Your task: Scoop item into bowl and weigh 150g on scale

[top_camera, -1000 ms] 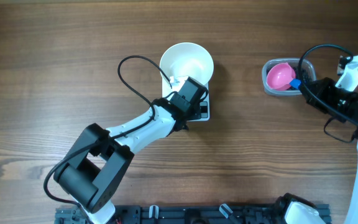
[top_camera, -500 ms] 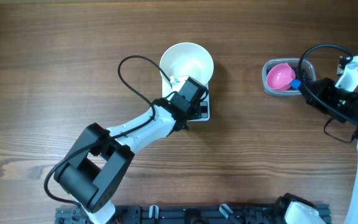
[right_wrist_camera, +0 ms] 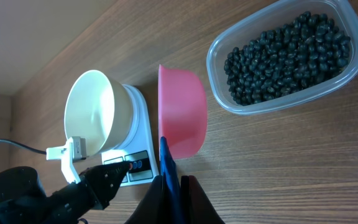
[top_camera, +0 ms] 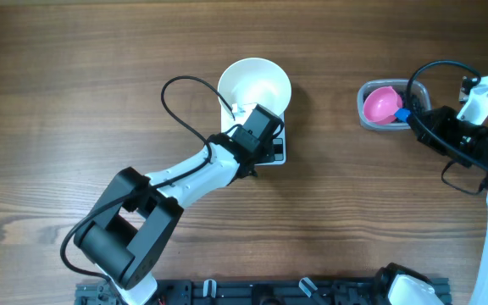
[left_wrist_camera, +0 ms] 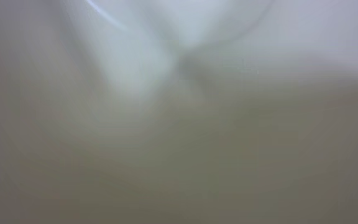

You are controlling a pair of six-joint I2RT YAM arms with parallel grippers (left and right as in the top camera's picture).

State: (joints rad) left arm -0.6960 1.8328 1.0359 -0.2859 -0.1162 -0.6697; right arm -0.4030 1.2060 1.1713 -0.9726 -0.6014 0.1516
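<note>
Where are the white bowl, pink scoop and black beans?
white bowl (top_camera: 254, 85): overhead view, its empty inside.
pink scoop (right_wrist_camera: 182, 115): right wrist view, its cup's outer side.
black beans (right_wrist_camera: 291, 53): right wrist view, middle of heap.

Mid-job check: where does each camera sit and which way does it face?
Overhead: above the table, facing straight down; left arm, right arm, bowl, scale, tub.
Left wrist: on the left arm, too close to something pale; all blur, no fingers discernible.
Right wrist: looks along the right end effector, shut on the scoop; beans in tub, left end effector at scale.
Shared: overhead and right wrist both show bowl, scale, tub, scoop.
</note>
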